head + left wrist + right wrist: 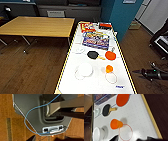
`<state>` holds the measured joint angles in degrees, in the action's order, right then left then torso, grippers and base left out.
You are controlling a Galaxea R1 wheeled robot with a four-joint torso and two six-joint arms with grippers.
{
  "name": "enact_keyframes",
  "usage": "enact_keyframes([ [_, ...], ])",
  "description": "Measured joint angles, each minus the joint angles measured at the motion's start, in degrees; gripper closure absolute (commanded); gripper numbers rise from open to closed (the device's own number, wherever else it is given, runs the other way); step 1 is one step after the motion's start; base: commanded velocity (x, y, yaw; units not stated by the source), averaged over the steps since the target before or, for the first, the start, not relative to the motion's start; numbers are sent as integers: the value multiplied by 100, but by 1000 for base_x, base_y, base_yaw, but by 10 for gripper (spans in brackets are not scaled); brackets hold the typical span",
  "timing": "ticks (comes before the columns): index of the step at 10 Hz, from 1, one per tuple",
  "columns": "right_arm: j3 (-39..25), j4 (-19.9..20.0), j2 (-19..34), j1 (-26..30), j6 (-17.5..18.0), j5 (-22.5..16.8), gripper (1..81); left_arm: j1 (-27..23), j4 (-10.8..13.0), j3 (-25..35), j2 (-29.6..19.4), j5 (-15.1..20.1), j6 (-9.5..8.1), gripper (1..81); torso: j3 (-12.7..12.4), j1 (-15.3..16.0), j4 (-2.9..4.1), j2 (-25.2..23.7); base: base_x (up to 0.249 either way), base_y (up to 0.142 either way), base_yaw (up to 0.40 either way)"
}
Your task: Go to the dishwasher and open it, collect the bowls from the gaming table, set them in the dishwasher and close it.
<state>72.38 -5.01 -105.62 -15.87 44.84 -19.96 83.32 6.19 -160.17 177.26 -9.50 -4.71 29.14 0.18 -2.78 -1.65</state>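
The gaming table [120, 75], long and white-topped with a yellow rim, runs away from me with a colourful game board [96, 40] at its far end. A small orange bowl [109, 68] [115, 124] stands upright beside a red ring printed on the top. Farther along sit a black round piece [92, 54] [106, 110] with a tan stub and a larger orange round piece [110, 55] [122, 99]; whether these are bowls I cannot tell. My right gripper [135, 71] [132, 139] hangs open just off the table's right edge, near the orange bowl. My left gripper [50, 139] is open above the wooden floor. The dishwasher is out of view.
A white bowl [85, 69] [98, 134] and a small clear cup [79, 50] stand on the table's left half. A yellow wooden-topped table [37, 26] stands to the left, a teal pillar [120, 15] at the far right. My own grey base with a blue cable [26, 117] shows below the left wrist.
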Motion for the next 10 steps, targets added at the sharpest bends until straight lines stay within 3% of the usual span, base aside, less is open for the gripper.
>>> enact_keyframes([
  [2, 91, 33, -325, 17, 83, 56, 10, -17, 0, 0, -17, -28, 0, 10, 101, 2, 0, 2, 0, 0, 0],
  [10, 1370, 46, -1545, -112, 657, 276, 10, -17, -2, -5, -30, -20, 0, 10, 103, 6, 0, 5, 0, 0, 0],
])
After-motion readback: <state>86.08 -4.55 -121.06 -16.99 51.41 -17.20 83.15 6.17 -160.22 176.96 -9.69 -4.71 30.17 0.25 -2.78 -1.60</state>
